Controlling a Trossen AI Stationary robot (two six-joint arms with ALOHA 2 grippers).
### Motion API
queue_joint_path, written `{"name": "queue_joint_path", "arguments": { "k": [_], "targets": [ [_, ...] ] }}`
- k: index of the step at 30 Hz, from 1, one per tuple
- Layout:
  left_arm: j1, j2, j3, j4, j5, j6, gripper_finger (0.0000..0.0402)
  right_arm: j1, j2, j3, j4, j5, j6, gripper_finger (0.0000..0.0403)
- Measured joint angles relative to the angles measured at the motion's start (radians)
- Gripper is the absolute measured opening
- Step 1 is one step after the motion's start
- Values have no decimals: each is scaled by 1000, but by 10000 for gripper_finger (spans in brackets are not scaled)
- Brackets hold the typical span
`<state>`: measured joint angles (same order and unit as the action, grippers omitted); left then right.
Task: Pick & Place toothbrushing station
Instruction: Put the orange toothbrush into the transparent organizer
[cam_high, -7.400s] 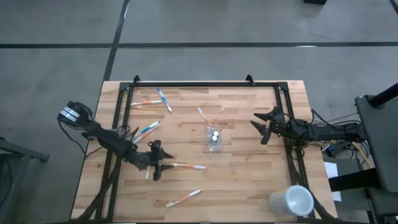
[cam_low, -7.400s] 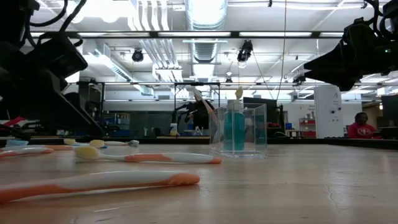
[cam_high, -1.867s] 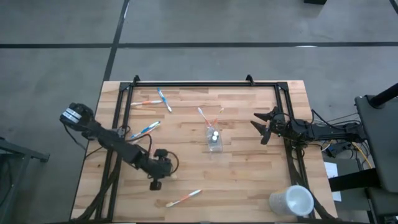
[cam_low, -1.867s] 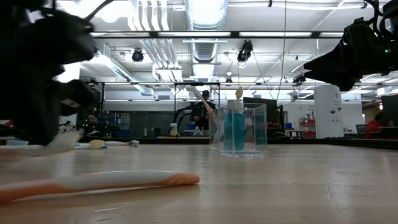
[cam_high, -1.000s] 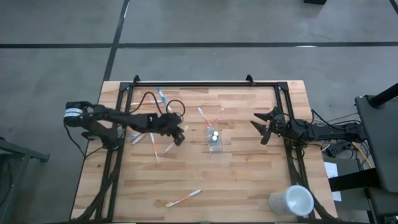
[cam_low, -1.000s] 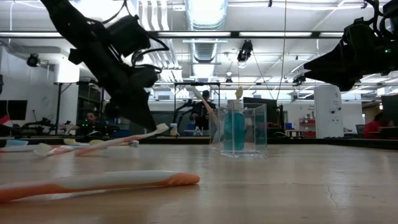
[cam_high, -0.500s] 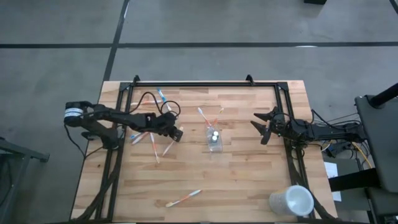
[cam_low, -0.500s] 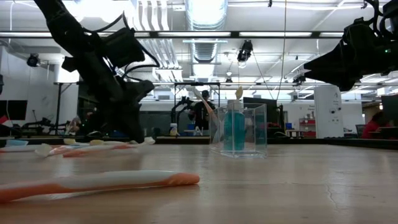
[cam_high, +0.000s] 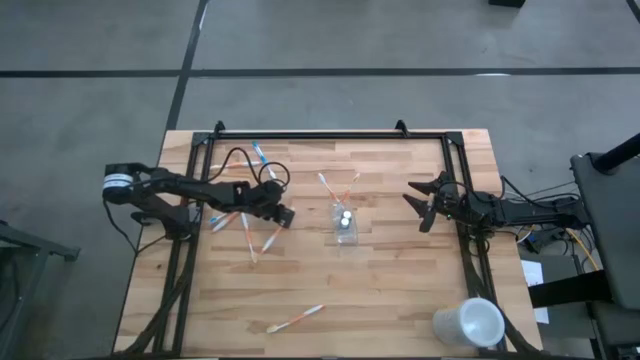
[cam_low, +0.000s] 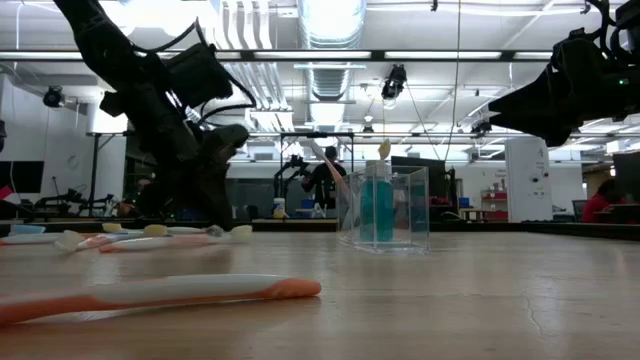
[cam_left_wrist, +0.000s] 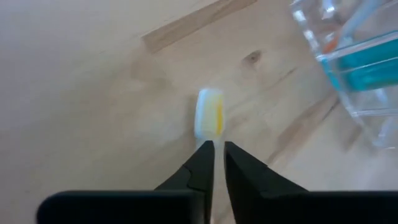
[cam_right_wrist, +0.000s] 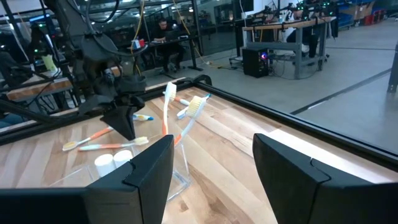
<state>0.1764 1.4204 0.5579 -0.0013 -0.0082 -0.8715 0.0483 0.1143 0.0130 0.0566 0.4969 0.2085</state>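
A clear plastic cup (cam_high: 345, 228) stands mid-table with a blue tube (cam_low: 377, 210) and two toothbrushes (cam_high: 338, 186) upright in it. My left gripper (cam_high: 284, 216) is just left of the cup, tipped down at the table, shut on a white-and-orange toothbrush (cam_high: 272, 238) that lies flat on the wood. Its head (cam_left_wrist: 209, 118) shows just past the fingertips. More toothbrushes lie loose: one beside it (cam_high: 245, 238), some far left (cam_high: 248, 160), one near the front (cam_high: 295, 318). My right gripper (cam_high: 418, 207) hangs open to the right of the cup, holding nothing. My left gripper has the toothbrush's neck (cam_left_wrist: 217, 144), right behind the head, between its two fingertips with only a thin gap showing. The fingers slant down from the table's left and lie roughly along the brush. The toothbrush lies flat on the table (cam_low: 165, 242).
A larger white cup (cam_high: 468, 322) lies at the near right corner. A black frame rail (cam_high: 310, 134) runs along the far edge and down both sides. A blue and an orange toothbrush (cam_high: 225, 215) lie under my left arm. Bare wood lies between the clear cup and the front edge.
My left gripper has moved across the table and rolled at the wrist. The toothbrush, held tilted with its head raised a second ago, now lies flat on the wood left of the cup.
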Motion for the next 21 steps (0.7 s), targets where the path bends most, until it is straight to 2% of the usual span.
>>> {"name": "queue_joint_path", "arguments": {
  "k": [6,12,16,21],
  "targets": [
    [3,-23,75,9,-9,21,115,0,0,0,0,0,0,215],
    [36,-16,108,-30,-21,129,186,0,0,0,0,0,0,215],
    [57,1,109,-126,-14,161,199,0,0,0,0,0,0,215],
    [59,14,109,-155,-8,181,197,0,0,0,0,0,0,215]
  ]
}}
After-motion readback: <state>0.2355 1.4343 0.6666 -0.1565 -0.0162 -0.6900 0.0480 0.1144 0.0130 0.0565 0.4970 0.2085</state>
